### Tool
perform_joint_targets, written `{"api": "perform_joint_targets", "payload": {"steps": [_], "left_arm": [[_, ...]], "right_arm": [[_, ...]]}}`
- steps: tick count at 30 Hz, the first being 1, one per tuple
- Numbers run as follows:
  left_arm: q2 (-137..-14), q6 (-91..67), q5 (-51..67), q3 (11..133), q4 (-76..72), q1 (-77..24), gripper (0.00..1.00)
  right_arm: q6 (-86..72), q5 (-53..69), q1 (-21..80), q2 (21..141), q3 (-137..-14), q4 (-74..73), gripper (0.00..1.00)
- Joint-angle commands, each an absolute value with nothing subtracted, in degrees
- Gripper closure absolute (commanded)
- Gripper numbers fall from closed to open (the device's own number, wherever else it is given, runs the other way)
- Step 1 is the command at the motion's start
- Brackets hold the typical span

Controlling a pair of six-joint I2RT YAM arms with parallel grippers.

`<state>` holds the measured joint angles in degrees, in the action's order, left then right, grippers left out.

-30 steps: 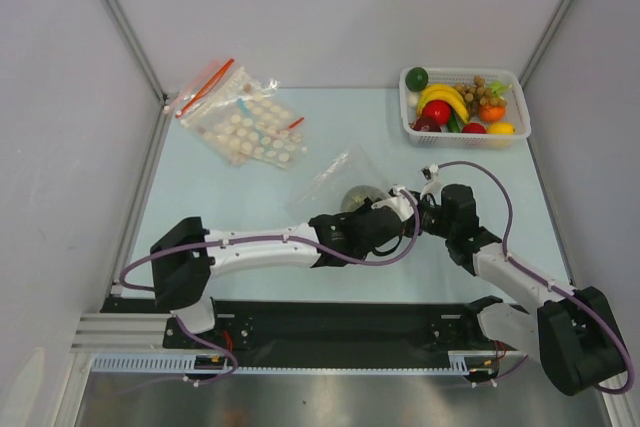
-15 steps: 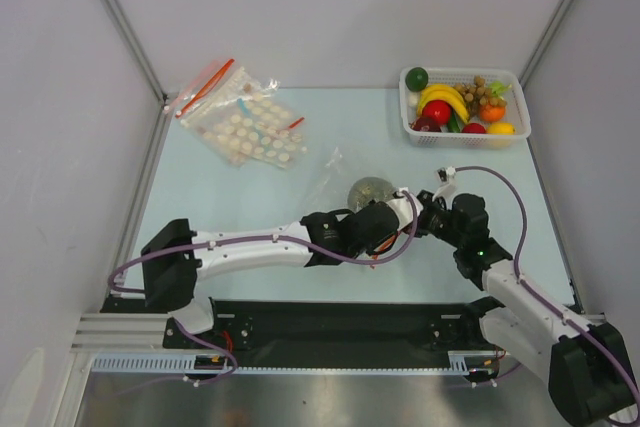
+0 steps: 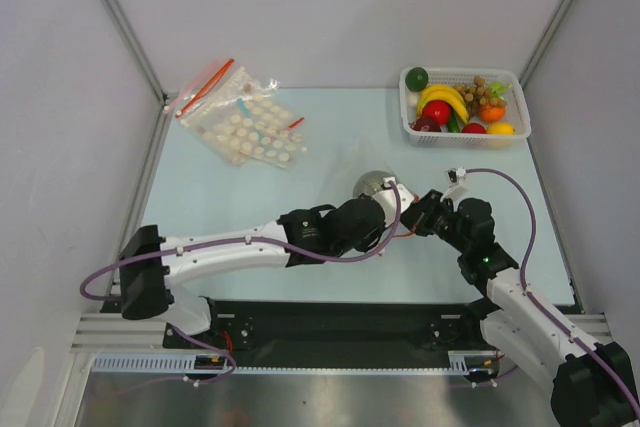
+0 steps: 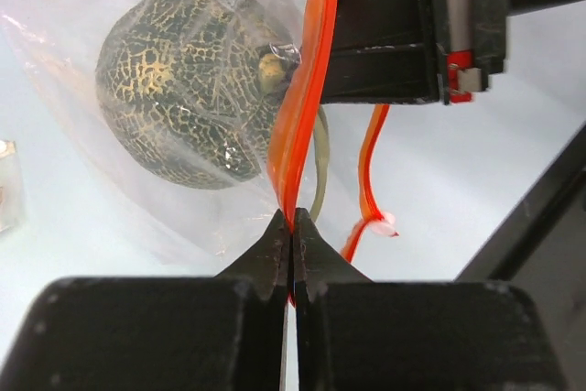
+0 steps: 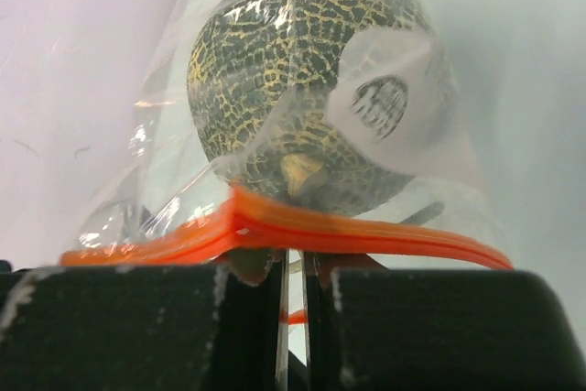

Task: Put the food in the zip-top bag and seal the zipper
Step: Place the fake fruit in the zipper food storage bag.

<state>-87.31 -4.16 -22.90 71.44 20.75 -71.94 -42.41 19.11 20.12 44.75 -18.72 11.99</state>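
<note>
The zip-top bag [image 3: 352, 162] is held up between both grippers, and a rough grey-green ball [image 3: 375, 185] of the food sits inside it. In the left wrist view my left gripper [image 4: 291, 224] is shut on the red zipper [image 4: 298, 125], with the ball [image 4: 183, 80] behind the plastic. My right gripper [image 5: 293, 263] is shut on the same zipper [image 5: 366, 240], just under the ball [image 5: 302, 89]. From above, the left gripper [image 3: 398, 203] and right gripper [image 3: 424, 215] meet at the bag's mouth. A shiny red fruit [image 3: 436, 112] and a dark green ball [image 3: 417, 77] lie in the basket.
A white basket [image 3: 512, 77] at the back right holds bananas [image 3: 445, 97], a grape bunch and other toy produce. Clear bags patterned with pale discs [image 3: 250, 125] lie at the back left. Frame posts rise along both sides.
Both grippers and the bag with the ball have shifted right and a little farther from the bases. The left arm's elbow has moved left and the right arm has drawn back.
</note>
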Motion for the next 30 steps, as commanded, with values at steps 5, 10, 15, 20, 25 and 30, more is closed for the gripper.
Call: {"api": "perform_joint_targets", "payload": {"steps": [5, 10, 15, 20, 25, 30], "left_arm": [[-80.77, -6.5, -10.05, 70.49, 18.63, -72.16, 1.0], [-77.27, -9.39, -4.92, 70.05, 16.71, -72.07, 1.0], [-73.31, -15.63, 2.32, 66.02, 15.47, -63.15, 1.0], [-71.55, -20.47, 4.48, 68.54, 17.83, -57.22, 1.0], [-68.74, -25.39, 10.28, 68.3, 15.39, -52.21, 1.0], [-65.22, -27.86, 7.48, 64.69, 10.64, -48.52, 1.0]], "right_arm": [[-40.52, 18.02, 22.58, 42.54, -19.33, 16.34, 0.99], [-35.6, 11.53, 31.19, 42.1, -21.7, 14.94, 0.59], [-30.25, 7.22, 39.01, 41.31, -24.95, 11.34, 0.36], [-27.07, 0.88, 44.47, 37.54, -27.51, 6.51, 0.36], [-22.86, -1.74, 44.56, 35.42, -32.93, 1.87, 0.37], [-20.48, -10.35, 43.86, 38.57, -41.38, -5.09, 0.41]]}}
